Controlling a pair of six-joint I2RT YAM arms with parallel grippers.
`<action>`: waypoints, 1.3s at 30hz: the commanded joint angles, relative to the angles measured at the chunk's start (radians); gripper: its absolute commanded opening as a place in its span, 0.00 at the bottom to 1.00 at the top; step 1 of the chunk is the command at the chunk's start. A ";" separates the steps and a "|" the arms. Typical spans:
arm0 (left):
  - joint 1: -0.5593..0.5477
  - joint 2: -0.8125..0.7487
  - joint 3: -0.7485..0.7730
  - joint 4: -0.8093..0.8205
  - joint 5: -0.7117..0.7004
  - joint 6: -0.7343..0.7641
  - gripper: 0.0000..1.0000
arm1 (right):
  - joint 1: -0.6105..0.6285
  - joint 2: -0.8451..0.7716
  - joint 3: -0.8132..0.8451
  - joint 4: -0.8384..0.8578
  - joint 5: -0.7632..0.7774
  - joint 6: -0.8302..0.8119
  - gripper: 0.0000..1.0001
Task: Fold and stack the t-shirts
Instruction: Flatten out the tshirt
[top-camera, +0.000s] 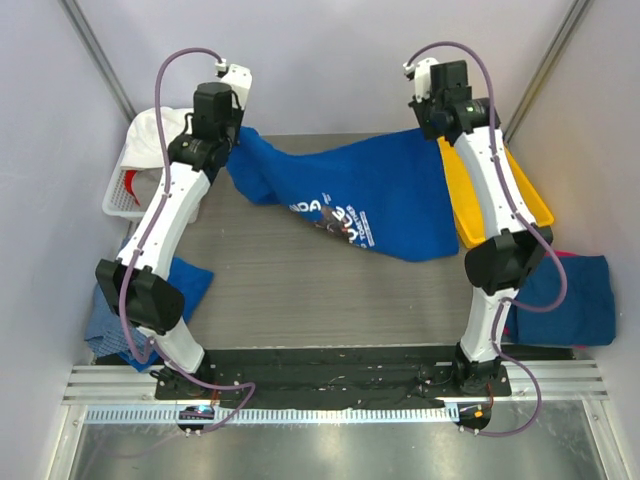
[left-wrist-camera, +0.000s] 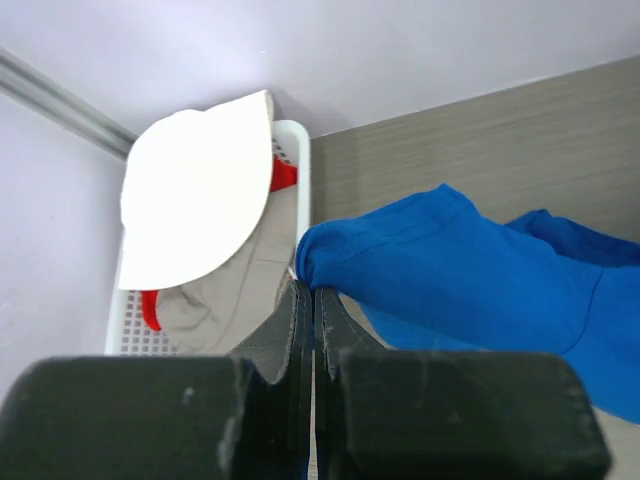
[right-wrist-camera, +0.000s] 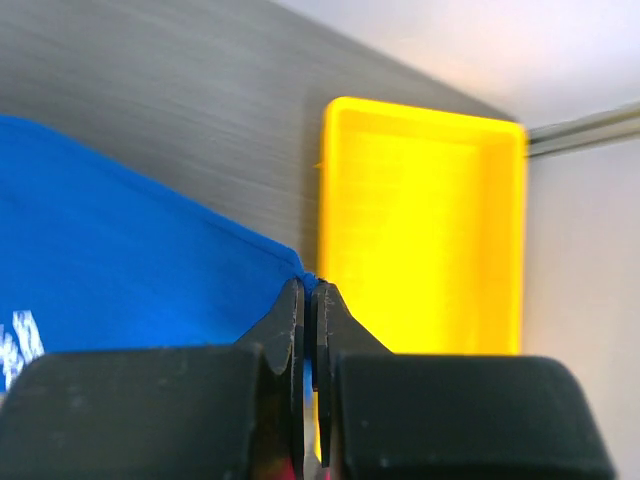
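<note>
I have both pincers closed right down, each on a pinch of the printed shirt (top-camera: 385, 185). On the left wrist view the left pincer (left-wrist-camera: 308, 292) has its jaws pressed together with no gap I can see, and a bunched fold of the printed shirt (left-wrist-camera: 450, 265) sits at the tips. On the right wrist view the right pincer (right-wrist-camera: 308, 288) is just as tight, gripping the pointed corner of the printed shirt (right-wrist-camera: 120, 260).

From above, the left pincer (top-camera: 224, 142) is near the far left corner of the worktop (top-camera: 300, 295) and the right pincer (top-camera: 440, 128) is near the far right corner. The shirt stretches between them along the far edge. Its body hangs toward the middle of the worktop with the print facing up. I cannot tell how much of it rests on the surface.

A white basket (top-camera: 116, 198) stands off the far left corner, with white cloth (top-camera: 160, 128) and something red (top-camera: 131, 183) in it. A yellow bin (top-camera: 536, 205) sits at the right edge, just beside the right pincer's corner of cloth. A second blue shirt (top-camera: 192, 280) lies crumpled at the near left edge beside the left arm. A third blue shirt (top-camera: 572, 300) lies off the near right corner, a pink one (top-camera: 568, 257) showing at its far side.
</note>
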 joint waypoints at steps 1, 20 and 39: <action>0.015 -0.037 0.003 0.120 -0.098 0.005 0.00 | 0.000 -0.130 -0.007 -0.004 0.098 -0.036 0.01; 0.019 -0.191 -0.032 0.264 -0.014 0.081 0.00 | 0.000 -0.349 -0.168 0.191 0.140 -0.073 0.01; -0.001 -0.001 0.399 0.479 0.074 0.294 0.00 | 0.003 -0.276 -0.098 0.449 0.206 -0.205 0.01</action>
